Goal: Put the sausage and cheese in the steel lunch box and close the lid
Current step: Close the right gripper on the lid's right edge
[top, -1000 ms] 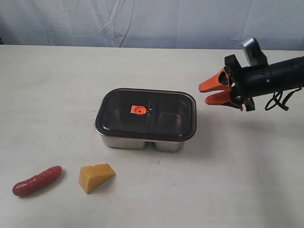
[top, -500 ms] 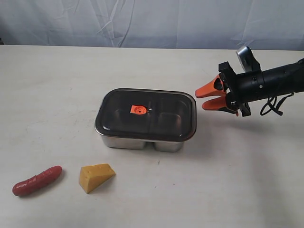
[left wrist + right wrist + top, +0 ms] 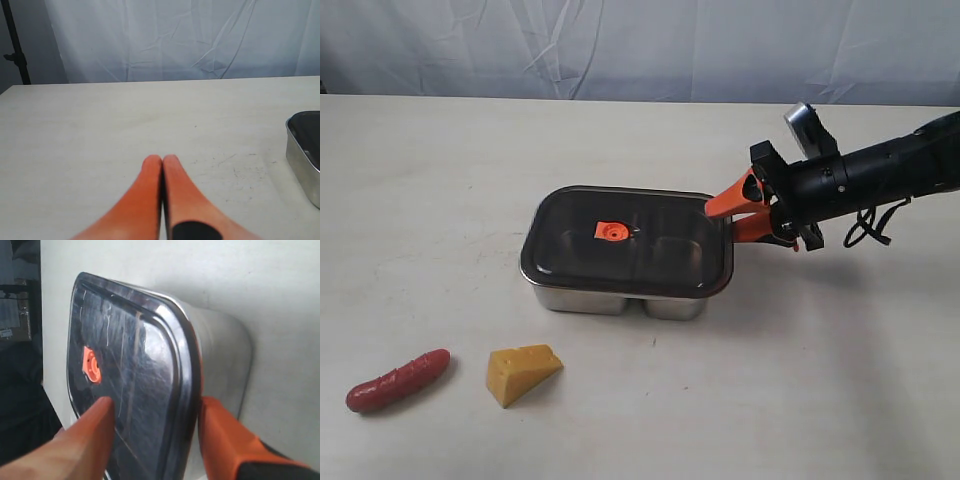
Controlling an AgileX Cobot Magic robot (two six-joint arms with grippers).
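At the box's right end, the right gripper (image 3: pixel 722 222) is reaching in with its jaws standing apart, straddling the edge of the lid (image 3: pixel 620 240). One orange finger is hanging over the lid's top near the corner; the other is sitting outside and lower, just beside the box's (image 3: pixel 610 298) steel wall. The right wrist view is showing the same thing: the gripper (image 3: pixel 156 402) is framing the lid's (image 3: pixel 135 365) dark rim, one finger over the smoky surface and one on the wall (image 3: pixel 225 355) side, close against the rim. Whether either finger is actually touching the lid, I cannot tell. Nothing is being squeezed.

The lid is lying flat and square on the box, covering both compartments, its orange valve (image 3: pixel 610 231) sitting near the middle of the box, a little to the left.

Off the box's front left corner, the cheese (image 3: pixel 523 372) is resting on the table (image 3: pixel 470 170), well apart from the box. The sausage (image 3: pixel 398 380) is lying farther out on that same side, beyond the cheese, also on the table. Both are far from the right gripper, with the box between.

The left gripper (image 3: pixel 161 160) is hovering over bare table with its fingers pressed together on nothing, the box's (image 3: pixel 302 165) end showing at the edge of its wrist view.
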